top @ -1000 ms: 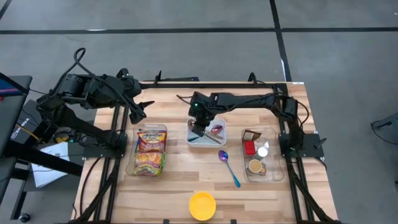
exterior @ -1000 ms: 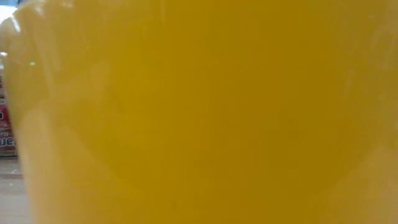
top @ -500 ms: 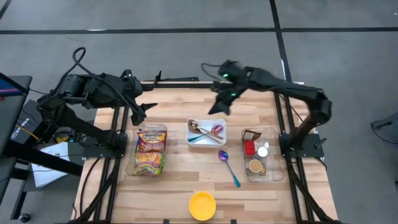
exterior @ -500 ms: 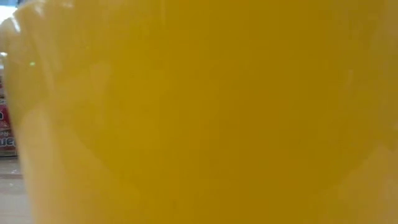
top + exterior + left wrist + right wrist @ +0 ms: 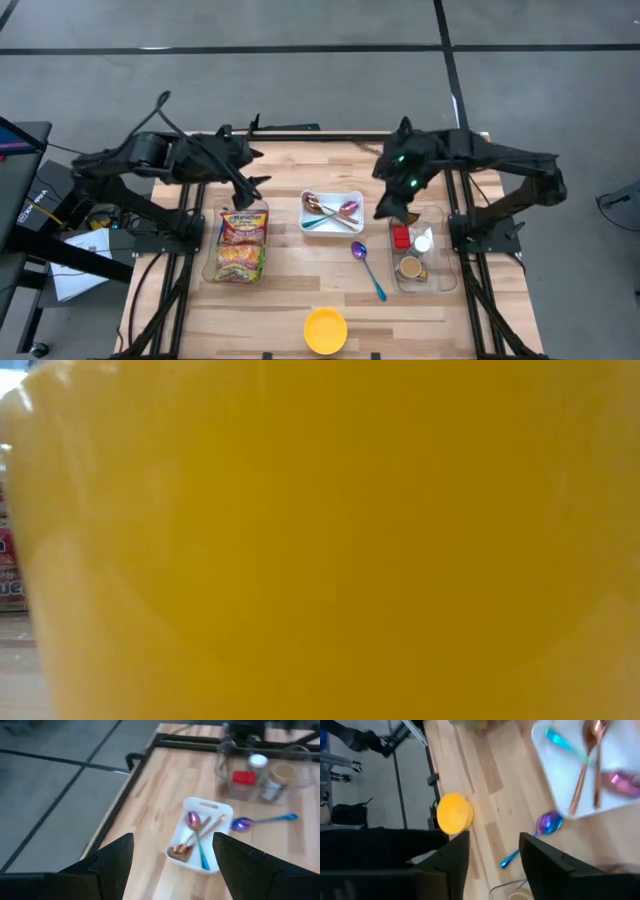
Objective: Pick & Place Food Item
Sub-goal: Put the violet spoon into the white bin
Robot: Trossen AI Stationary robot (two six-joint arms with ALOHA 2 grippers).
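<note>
Right gripper [image 5: 388, 212] has swung from the tray's [image 5: 333, 228] 12 to 3 o'clock, fingers parted, empty; left gripper [image 5: 247, 198] open, empty.

Grey floor [image 5: 300, 70] with dark lines around the wooden table [image 5: 290, 290].

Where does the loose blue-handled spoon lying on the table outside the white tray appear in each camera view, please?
High view: spoon at centre, below the white tray.
Low view: not visible; a yellow surface fills the picture.
Left wrist view: spoon right of the tray.
Right wrist view: spoon under the tray.
Shared landmark: the white tray.
</note>
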